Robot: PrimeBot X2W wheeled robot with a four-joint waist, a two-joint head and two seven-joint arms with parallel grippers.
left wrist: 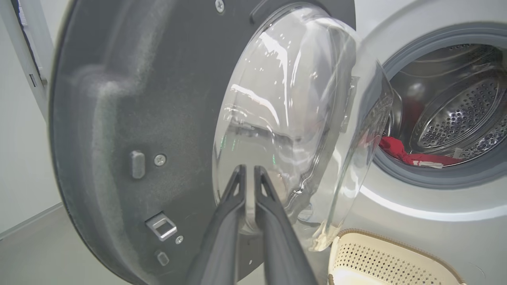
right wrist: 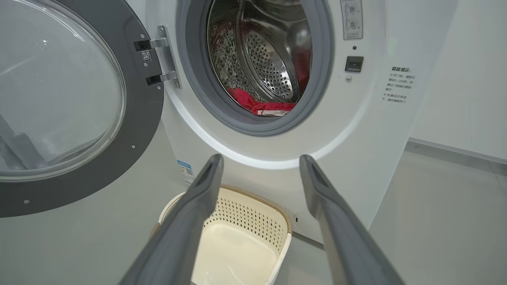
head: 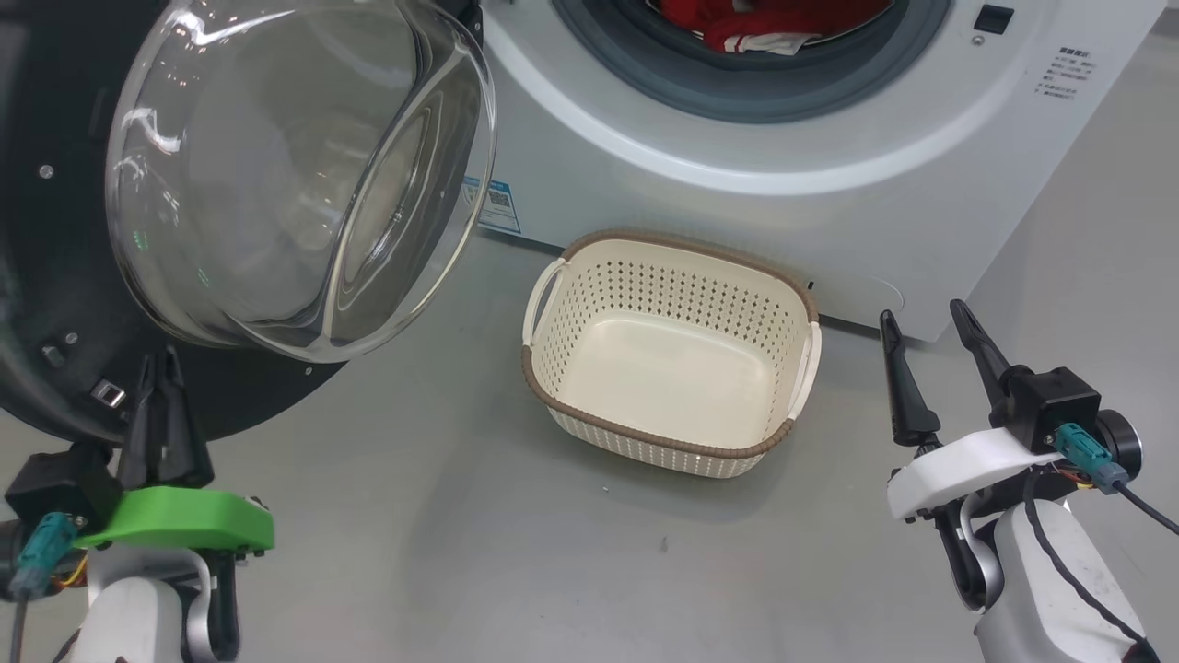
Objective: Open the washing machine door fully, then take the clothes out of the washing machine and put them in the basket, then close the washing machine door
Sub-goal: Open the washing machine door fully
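The washing machine (head: 783,212) stands with its door (head: 55,276) swung wide to the left, its glass bowl bulging toward me. Red clothes (head: 764,23) lie in the drum at the mouth's lower edge, also seen as clothes (right wrist: 261,105) and clothes (left wrist: 400,152). The cream basket (head: 553,285) sits on the floor in front of the machine, with nothing in it. My left gripper (head: 164,364) is shut, fingers together just below the door's lower rim, holding nothing; in the left wrist view the left gripper (left wrist: 248,170) points at the door (left wrist: 130,99). My right gripper (head: 924,318) stands open to the right of the basket.
A grey floor (head: 442,516) spreads around the basket. The open door (right wrist: 142,118) hangs on its hinges left of the mouth and takes up the space at my left. A pale wall (right wrist: 467,79) runs to the right of the machine.
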